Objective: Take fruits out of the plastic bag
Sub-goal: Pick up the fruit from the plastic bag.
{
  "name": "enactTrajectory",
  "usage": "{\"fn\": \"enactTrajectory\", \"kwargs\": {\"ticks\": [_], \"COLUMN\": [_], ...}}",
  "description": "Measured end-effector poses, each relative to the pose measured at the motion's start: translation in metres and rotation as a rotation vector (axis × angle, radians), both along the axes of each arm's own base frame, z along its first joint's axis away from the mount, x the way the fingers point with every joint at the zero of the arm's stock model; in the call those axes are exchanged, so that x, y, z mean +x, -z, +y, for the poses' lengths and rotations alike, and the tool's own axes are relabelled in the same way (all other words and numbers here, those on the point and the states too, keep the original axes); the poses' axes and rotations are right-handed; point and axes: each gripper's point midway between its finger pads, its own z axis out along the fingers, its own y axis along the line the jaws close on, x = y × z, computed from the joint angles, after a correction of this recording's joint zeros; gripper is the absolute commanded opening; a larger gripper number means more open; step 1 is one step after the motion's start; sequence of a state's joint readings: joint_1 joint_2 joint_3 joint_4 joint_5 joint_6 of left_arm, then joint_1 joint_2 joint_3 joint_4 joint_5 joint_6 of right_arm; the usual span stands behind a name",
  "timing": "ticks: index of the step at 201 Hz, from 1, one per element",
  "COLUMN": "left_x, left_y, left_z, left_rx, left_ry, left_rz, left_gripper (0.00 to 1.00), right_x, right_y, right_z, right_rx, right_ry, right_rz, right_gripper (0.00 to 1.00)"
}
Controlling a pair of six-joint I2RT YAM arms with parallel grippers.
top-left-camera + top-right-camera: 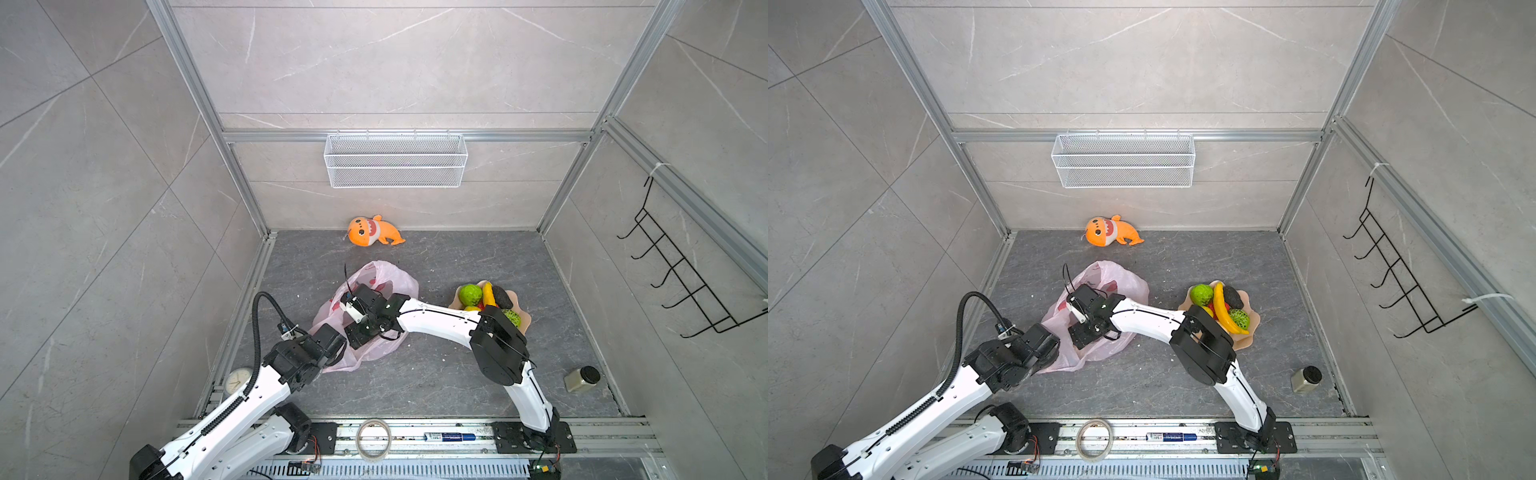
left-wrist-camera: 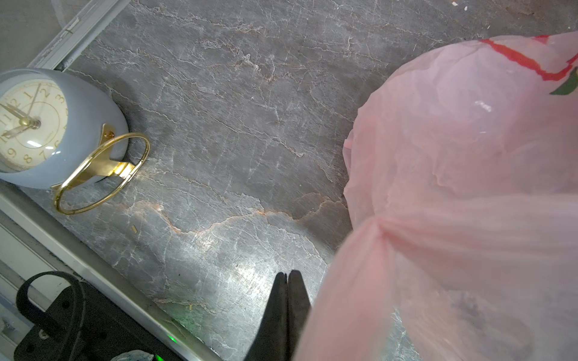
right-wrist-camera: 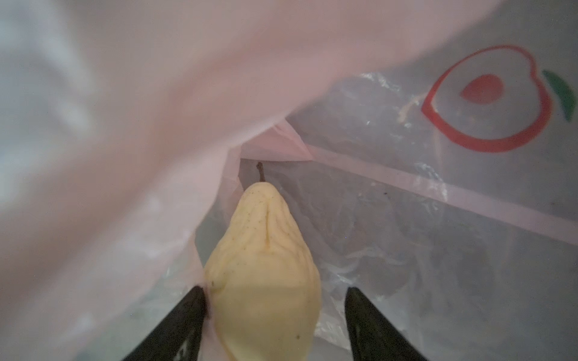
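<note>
The pink plastic bag point(image 1: 386, 278) lies crumpled in the middle of the floor. My right gripper point(image 3: 274, 289) is inside it, open around a beige pear-shaped fruit point(image 3: 266, 243). One finger touches the fruit and the other stands apart from it. My left gripper point(image 2: 287, 272) is shut at the bag's near edge. Pink film point(image 2: 453, 140) lies against its side, and I cannot tell whether any is pinched. Other fruits rest on the peach plate point(image 1: 523, 330) to the right: a green ball point(image 1: 470, 294), a banana point(image 1: 1223, 311) and a dark avocado point(image 1: 500, 296).
An orange plush shark point(image 1: 374, 231) lies by the back wall under a white wire basket point(image 1: 395, 160). A grey clock point(image 2: 47, 125) stands at the left rail, close to my left arm. A jar point(image 1: 582, 379) lies front right. A tape roll point(image 1: 374, 439) sits on the front rail.
</note>
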State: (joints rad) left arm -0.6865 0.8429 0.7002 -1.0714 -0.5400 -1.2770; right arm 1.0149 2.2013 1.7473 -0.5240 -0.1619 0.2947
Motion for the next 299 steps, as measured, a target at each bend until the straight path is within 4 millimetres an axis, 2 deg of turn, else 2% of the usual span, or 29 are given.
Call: {"fn": "enactTrajectory", "kwargs": {"ticks": [29, 78, 104, 125, 157, 202, 259, 299], "left_x": [0.0, 0.0, 0.0, 0.0, 0.001, 0.003, 0.003, 0.002], "left_y": [0.001, 0.0, 0.0, 0.0, 0.0, -0.001, -0.004, -0.005], "left_z": [0.0, 0.0, 0.0, 0.0, -0.001, -0.002, -0.002, -0.001], "left_rx": [-0.001, -0.006, -0.006, -0.007, -0.011, -0.019, -0.028, -0.027], "left_ry": [0.0, 0.0, 0.0, 0.0, 0.0, 0.0, -0.001, -0.002], "left_rz": [0.0, -0.007, -0.008, -0.008, -0.013, -0.023, -0.038, -0.044], "left_gripper": [0.0, 0.0, 0.0, 0.0, 0.0, 0.0, 0.0, 0.0], "right_x": [-0.006, -0.012, -0.012, -0.011, -0.008, 0.003, 0.028, 0.045], "right_y": [0.009, 0.01, 0.01, 0.01, 0.01, 0.003, -0.029, -0.03], "right_z": [0.0, 0.001, 0.001, 0.0, 0.001, -0.004, -0.014, -0.024], "right_rx": [-0.017, -0.023, -0.027, -0.03, -0.031, -0.039, 0.024, 0.041], "right_ry": [-0.013, -0.024, -0.022, -0.015, -0.005, 0.044, 0.156, 0.24], "right_rz": [0.024, 0.032, 0.03, 0.024, 0.009, -0.029, -0.059, -0.039], "right_gripper": [0.72, 0.69, 0.63, 0.53, 0.5, 0.44, 0.44, 0.44]}}
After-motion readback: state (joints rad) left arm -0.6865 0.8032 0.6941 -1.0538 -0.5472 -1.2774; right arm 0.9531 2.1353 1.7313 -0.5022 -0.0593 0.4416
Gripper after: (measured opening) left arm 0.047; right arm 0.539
